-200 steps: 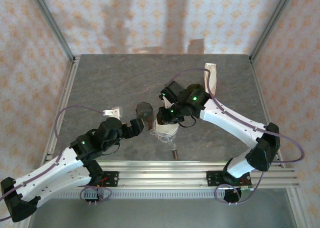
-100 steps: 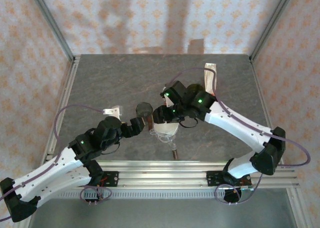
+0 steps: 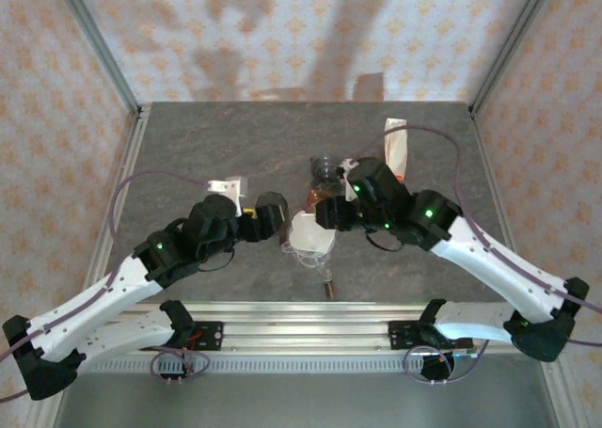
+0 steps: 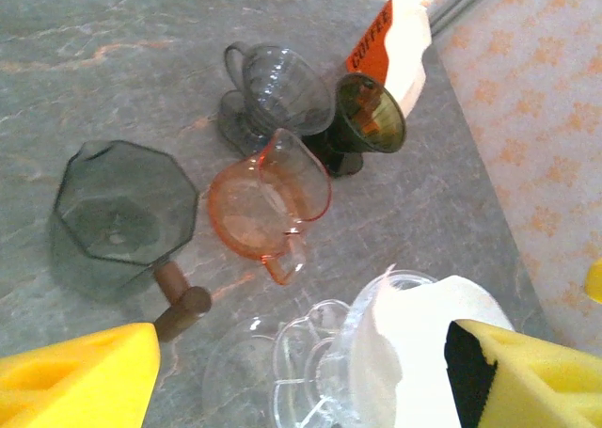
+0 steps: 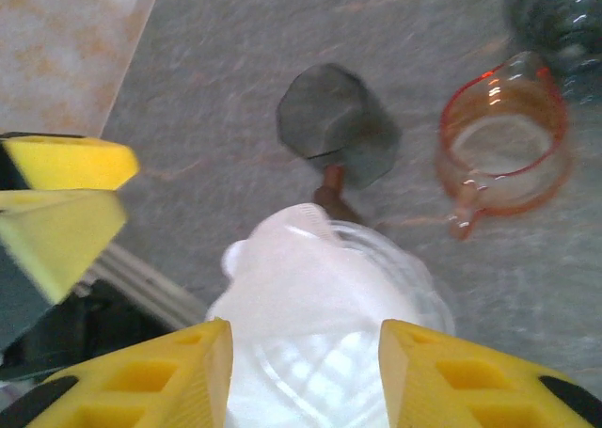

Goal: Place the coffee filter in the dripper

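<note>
1. Step in hand: seating. The coffee filter [image 5: 306,277] sits in the clear dripper [image 4: 282,376], by the middle of the table's [image 3: 188,146] near edge, a little in from it. The paper looks rumpled, w/ one side standing above the rim, so prob. not fully bedded.
2. Right gripper [image 5: 303,353]: over the filter, jaws part-way apart, nothing pinched btw. them as far as its wrist view tells.
3. Left gripper [image 4: 303,367]: jaws wide, above and to the left of dripper + filter. Neither pad [image 4: 467,362] touches the paper.
4. Next move, as a judgement: a light push to bed the paper vs. the cone wall, or a straight lift-off so no finger drags it out. A sideways nudge could tip the glass.
5. Tight spots: the grey octagonal dripper [image 4: 122,212] just left, its wooden handle [image 4: 179,301] pointing at the clear one. The orange pitcher [image 4: 268,198] sits just behind. The two grippers are close together, and the frame rail [image 3: 310,320] runs along the near edge.
6. Open room: upward, plus the table's left side and far-left corner. Toward the far-right corner stands the filter pack [image 3: 397,146], w/ a smoky glass dripper [image 4: 277,80] and a dark green one [image 4: 372,118] near it.
</note>
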